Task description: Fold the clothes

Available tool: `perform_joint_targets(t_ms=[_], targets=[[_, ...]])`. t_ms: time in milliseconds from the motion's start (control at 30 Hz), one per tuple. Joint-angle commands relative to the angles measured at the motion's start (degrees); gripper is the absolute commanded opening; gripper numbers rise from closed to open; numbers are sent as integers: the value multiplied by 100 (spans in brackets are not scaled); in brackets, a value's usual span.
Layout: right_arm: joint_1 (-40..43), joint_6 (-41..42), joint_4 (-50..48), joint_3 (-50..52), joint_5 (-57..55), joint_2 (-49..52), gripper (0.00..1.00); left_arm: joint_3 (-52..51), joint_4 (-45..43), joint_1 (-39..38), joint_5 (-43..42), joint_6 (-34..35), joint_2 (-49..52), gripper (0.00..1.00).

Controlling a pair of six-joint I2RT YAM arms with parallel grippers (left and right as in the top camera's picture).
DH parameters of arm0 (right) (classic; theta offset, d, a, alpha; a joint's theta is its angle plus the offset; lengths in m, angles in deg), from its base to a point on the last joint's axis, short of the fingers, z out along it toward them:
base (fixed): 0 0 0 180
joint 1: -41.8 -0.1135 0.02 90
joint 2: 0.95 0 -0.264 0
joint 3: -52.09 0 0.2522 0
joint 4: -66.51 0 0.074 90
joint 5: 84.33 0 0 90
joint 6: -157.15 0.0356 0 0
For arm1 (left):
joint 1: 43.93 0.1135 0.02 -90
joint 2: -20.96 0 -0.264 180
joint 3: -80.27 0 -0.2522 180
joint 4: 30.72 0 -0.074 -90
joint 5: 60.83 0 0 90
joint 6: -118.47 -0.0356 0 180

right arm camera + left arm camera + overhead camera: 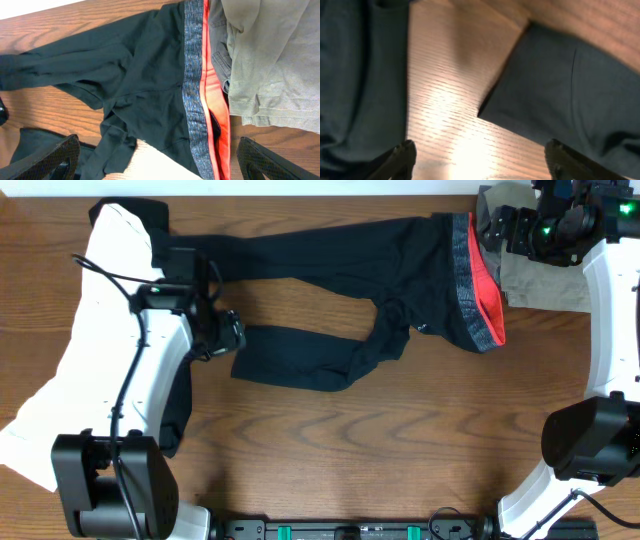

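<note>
1 leggings, 1 khaki pc, 1 white pc

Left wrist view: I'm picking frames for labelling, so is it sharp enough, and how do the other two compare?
Left wrist: soft and blurred throughout, with bright glare on the table beside the dark leggings. Right wrist: sharp; the waistband weave and the khaki piece seams read clearly. Overhead: evenly lit and crisp.

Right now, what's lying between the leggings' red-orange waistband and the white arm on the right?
A crumpled khaki garment, its edge lying right against the waistband. The right wrist view shows it best; the overhead view shows it too.
</note>
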Motion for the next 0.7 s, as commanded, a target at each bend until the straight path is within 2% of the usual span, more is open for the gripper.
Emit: perform_joint_targets(t_ms=[0,200,600,633,667], targets=[[-26,-127,17,9,94,-26,98,-352,-282,-164,-42,-149,70,75],[-26,-212,26,11,96,-15,97,-933,-990,-247,11,-142,304,66],[-81,-234,-116,240,94,11,96,-1045,-1661,-249,111,-140,1154,65],[-81,-234,-136,269,96,11,96,-1045,-1696,-249,111,-136,1196,62],[-79,-232,-149,286,94,11,96,-1045,-1700,-249,107,-114,1220,53]])
